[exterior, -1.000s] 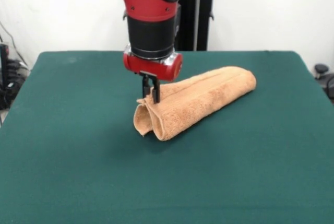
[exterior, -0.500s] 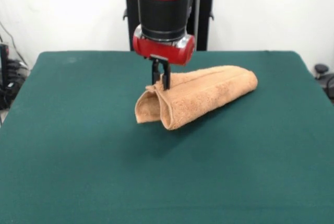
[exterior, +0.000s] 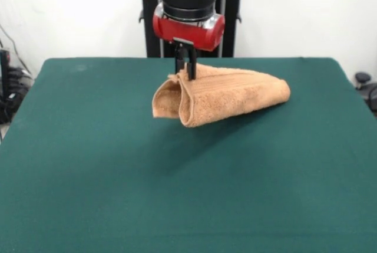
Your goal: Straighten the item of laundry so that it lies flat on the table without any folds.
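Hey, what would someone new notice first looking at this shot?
First the red and black arm hanging down at top centre, its claw shut on the orange-tan towel. The folded towel hangs lifted at that pinched end, its other end resting to the right on the dark green table.

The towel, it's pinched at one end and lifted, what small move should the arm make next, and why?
Probably keep lifting a little while drawing back from the far end. The gripper, jaws closed on the towel, holds one end off the table, but the cloth hangs doubled in a loop and its other end rests on the felt, so the fold has not opened.
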Robot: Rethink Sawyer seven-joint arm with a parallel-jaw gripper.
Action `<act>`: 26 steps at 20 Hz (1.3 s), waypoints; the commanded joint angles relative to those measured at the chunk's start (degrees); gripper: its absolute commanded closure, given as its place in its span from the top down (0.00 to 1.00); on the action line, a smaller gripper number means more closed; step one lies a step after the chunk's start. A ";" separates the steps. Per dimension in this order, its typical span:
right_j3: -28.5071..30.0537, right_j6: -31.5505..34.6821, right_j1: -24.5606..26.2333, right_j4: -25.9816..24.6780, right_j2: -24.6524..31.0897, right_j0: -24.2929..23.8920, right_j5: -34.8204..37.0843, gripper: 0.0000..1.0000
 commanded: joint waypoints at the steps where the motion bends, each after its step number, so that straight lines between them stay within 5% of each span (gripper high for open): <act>1: 5.35 1.13 2.51 1.54 3.15 1.97 1.82 0.00; 14: -2.57 2.66 16.97 -2.56 1.35 3.44 -11.42 0.00; 26: -0.52 -0.53 7.34 1.41 2.16 1.69 -0.15 0.00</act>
